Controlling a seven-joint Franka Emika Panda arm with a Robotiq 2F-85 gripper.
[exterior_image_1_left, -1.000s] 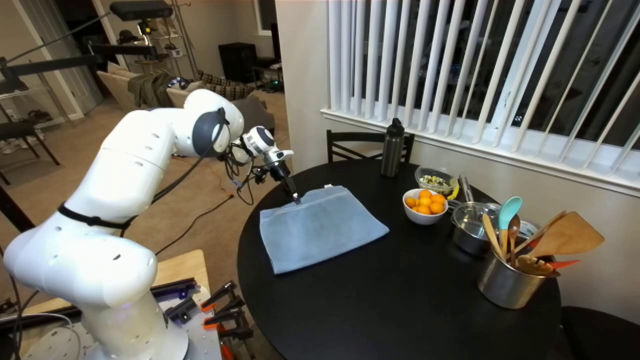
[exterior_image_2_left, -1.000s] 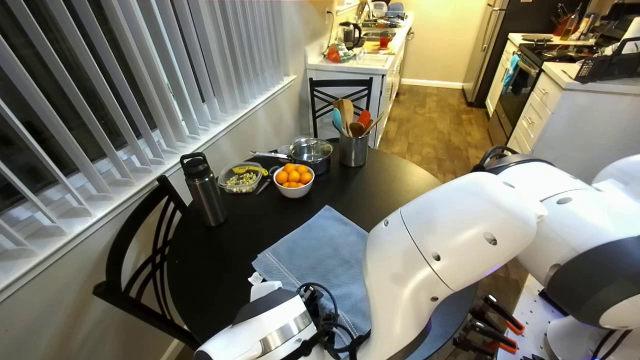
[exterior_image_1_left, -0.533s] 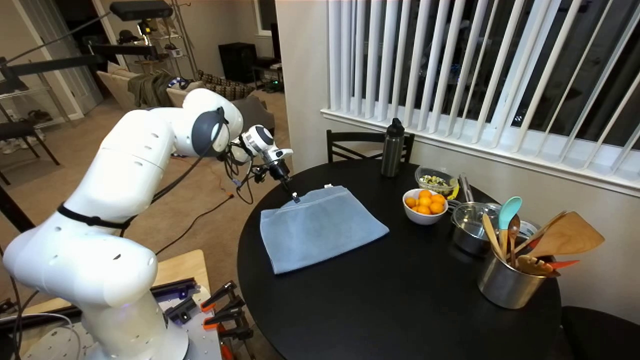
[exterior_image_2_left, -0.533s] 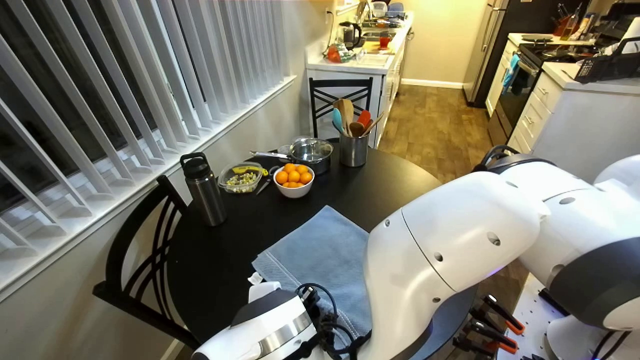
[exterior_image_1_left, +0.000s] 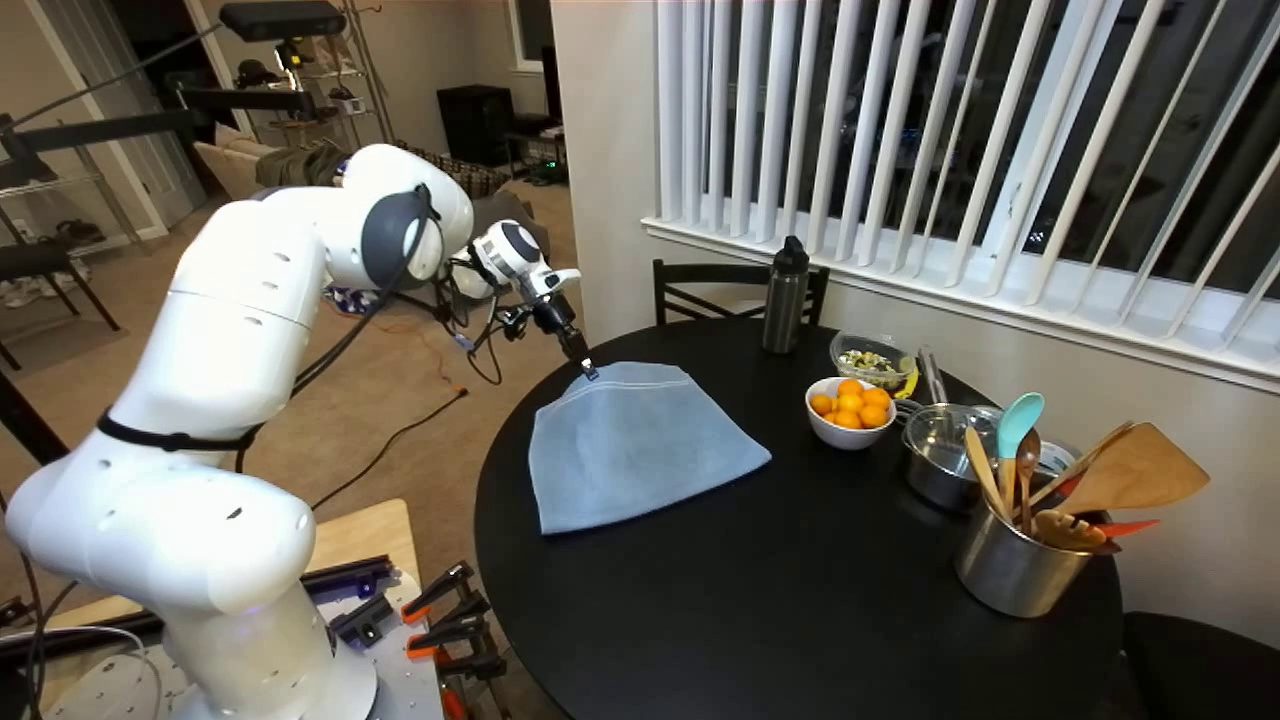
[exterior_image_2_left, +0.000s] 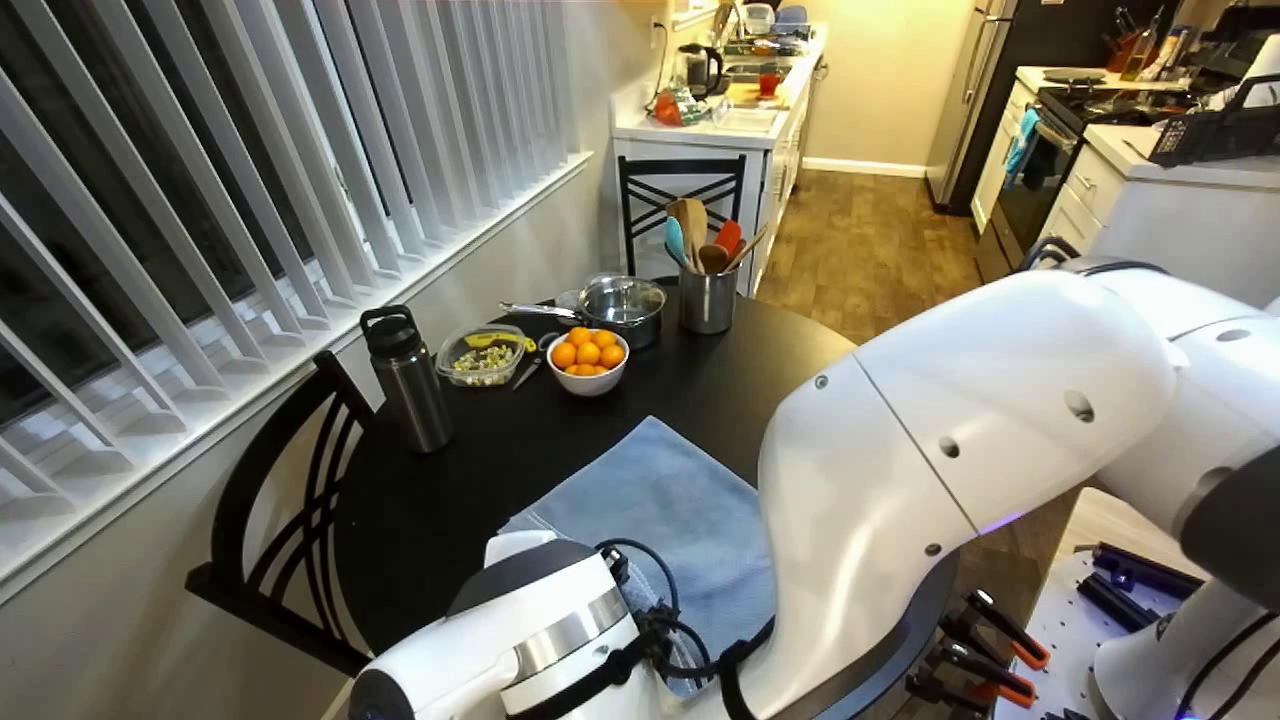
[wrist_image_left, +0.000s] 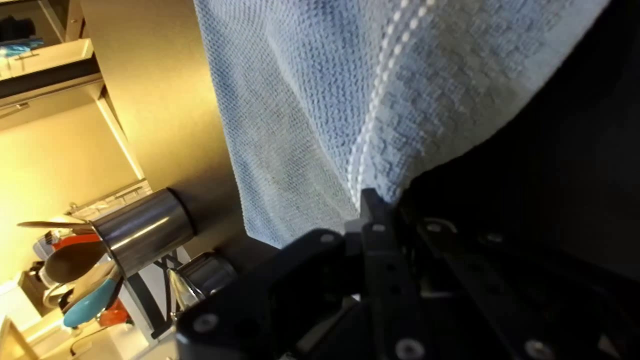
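A blue towel (exterior_image_1_left: 640, 455) lies in the middle of an exterior view, its upper edge pinched in the gripper (exterior_image_1_left: 590, 371), on a black table (exterior_image_1_left: 780, 600) where a white bowl (exterior_image_1_left: 842, 438) of oranges (exterior_image_1_left: 848, 404) sits right of center and a bottle (exterior_image_1_left: 785, 305) stands higher up.

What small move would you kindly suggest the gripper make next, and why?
I would probably raise the gripper slightly, jaws shut: it pinches the blue cloth near its stitched edge, while most of the cloth seems to lie on the table.
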